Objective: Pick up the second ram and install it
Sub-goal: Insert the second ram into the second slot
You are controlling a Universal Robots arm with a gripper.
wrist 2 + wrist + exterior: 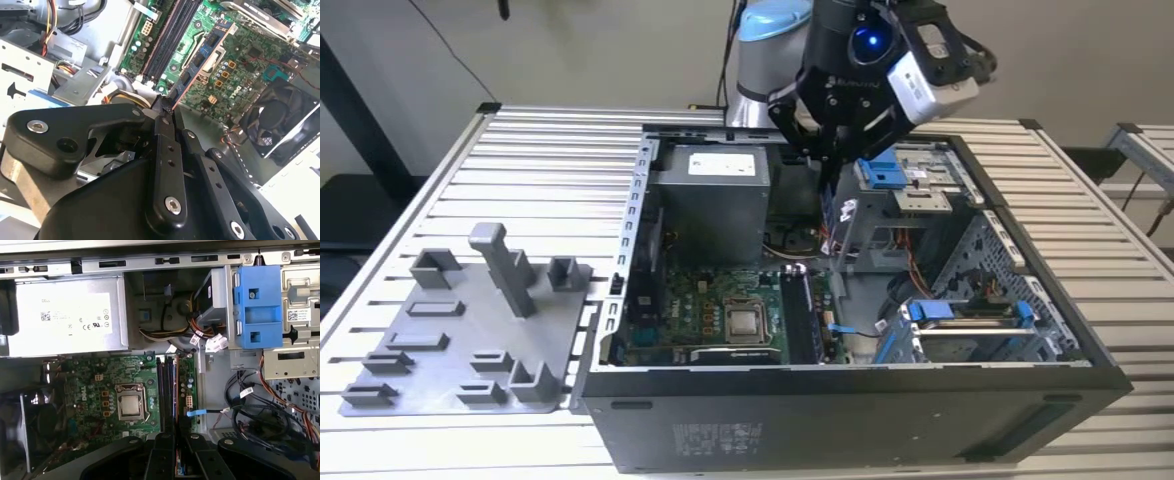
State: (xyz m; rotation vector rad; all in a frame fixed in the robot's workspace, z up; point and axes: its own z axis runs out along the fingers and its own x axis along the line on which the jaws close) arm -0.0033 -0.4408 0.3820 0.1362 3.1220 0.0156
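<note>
Black metal on both faces: clamped the second ram (200, 60) by one short end, jaws of the gripper (164, 107) drawn narrow onto the thin blue board, presumably to leave the long contact edge bare for seating. Held it lengthwise beyond the gripper's tip, pointing down into the open computer case (854, 430), touching nothing else and hanging well above the motherboard (90, 390). Lay, in the second wrist view, roughly parallel to the long black memory slots (170, 40) and just beside them, probably for the sake of alignment with them. Judged as past the pickup and short of seating, with no end of the board in a slot. Could not tell whether one slot already carried the look-alike stick. Noted the processor socket (131, 405) just beside the slots, bare and shiny. Farther out, found the grey power supply (65, 315) against the case wall, a blue bracket (257, 305) on the drive bay, and loose cables (250, 410) bunched near that bay, apparently away from the slots to spare a snag. Saw the grey holder tray (467, 330) well apart on the slatted table (547, 140), at the exterior view's left, of no use to this step by the look of it.
</note>
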